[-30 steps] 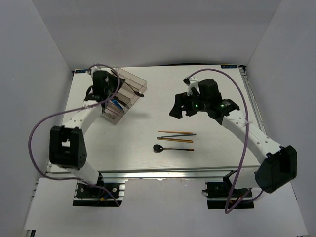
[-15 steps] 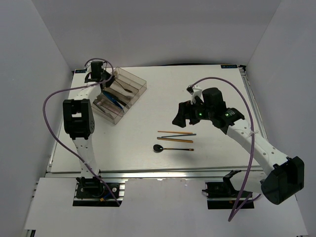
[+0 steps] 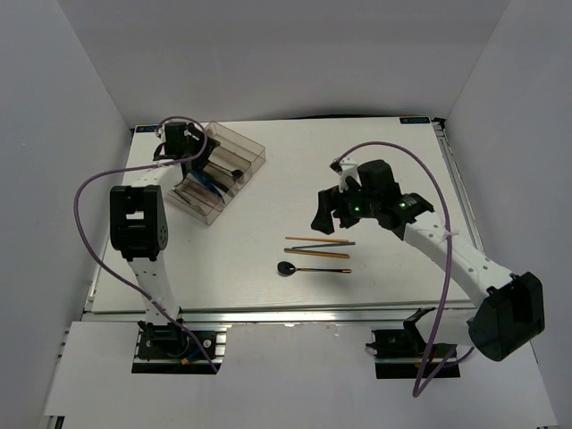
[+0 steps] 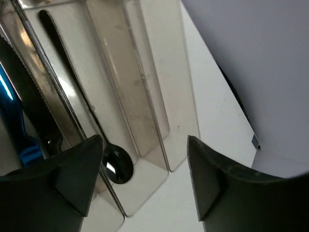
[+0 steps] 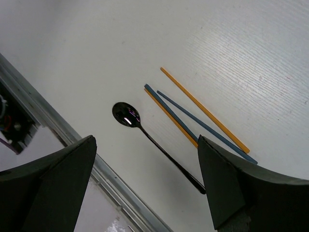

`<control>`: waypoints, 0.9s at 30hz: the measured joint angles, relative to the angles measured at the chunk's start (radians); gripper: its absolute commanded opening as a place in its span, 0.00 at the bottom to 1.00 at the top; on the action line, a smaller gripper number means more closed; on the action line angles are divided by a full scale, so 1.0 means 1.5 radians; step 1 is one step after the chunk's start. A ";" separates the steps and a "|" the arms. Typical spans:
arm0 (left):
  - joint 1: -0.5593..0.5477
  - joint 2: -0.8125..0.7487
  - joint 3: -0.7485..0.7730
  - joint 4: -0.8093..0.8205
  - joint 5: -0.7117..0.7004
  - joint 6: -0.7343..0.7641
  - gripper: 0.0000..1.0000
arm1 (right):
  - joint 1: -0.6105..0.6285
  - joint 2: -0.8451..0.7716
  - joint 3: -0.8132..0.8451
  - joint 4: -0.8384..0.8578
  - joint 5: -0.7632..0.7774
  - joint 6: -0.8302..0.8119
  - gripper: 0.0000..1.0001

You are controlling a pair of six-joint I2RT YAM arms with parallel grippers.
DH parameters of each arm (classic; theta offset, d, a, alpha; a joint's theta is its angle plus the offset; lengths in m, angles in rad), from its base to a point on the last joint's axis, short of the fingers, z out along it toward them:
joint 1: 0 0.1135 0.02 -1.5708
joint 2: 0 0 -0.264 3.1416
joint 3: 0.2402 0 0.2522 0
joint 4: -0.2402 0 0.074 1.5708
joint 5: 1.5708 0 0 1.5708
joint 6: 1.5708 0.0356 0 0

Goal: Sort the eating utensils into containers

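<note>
The clear tray of containers (image 3: 253, 154) lies at the back left. My left gripper (image 3: 204, 154) hangs over it, open and empty. In the left wrist view its open jaws (image 4: 145, 179) frame the tray's end (image 4: 154, 63). One compartment holds a black spoon (image 4: 117, 166); a blue utensil (image 4: 12, 111) and a dark serrated piece (image 4: 31, 104) lie further left. On the table a second black spoon (image 3: 313, 269) (image 5: 126, 115) lies beside four chopsticks (image 3: 318, 241), two orange (image 5: 205, 111) and two blue (image 5: 203, 126). My right gripper (image 3: 329, 213) (image 5: 147, 186) hovers open above them.
The aluminium front rail of the table (image 5: 72, 145) runs close to the spoon's bowl. White walls enclose the table on three sides, and the tray sits near the back left corner (image 3: 143, 130).
My left gripper has opened and let the black spoon down into the tray, and the left arm has come down. The right gripper drifted slightly over the loose utensils.
</note>
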 measured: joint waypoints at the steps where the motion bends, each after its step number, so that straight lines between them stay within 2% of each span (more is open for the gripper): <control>1: 0.000 -0.017 -0.008 0.000 0.004 0.000 0.97 | 0.009 0.012 0.002 -0.005 0.008 -0.009 0.89; 5: 0.000 -0.108 -0.016 -0.014 0.009 0.019 0.98 | 0.082 0.081 0.015 -0.024 0.050 -0.058 0.88; 12: -0.001 -0.360 -0.043 -0.097 -0.005 0.133 0.98 | 0.239 0.196 0.018 -0.077 0.148 -0.144 0.84; 18: -0.001 -0.612 -0.275 -0.138 0.012 0.206 0.98 | 0.285 0.261 0.024 -0.109 0.189 -0.198 0.79; 22: -0.001 -0.650 -0.380 -0.175 0.035 0.242 0.98 | 0.288 0.295 0.032 -0.109 0.199 -0.223 0.77; 27: -0.001 -0.667 -0.442 -0.231 0.052 0.271 0.98 | 0.287 0.338 0.048 -0.106 0.201 -0.247 0.73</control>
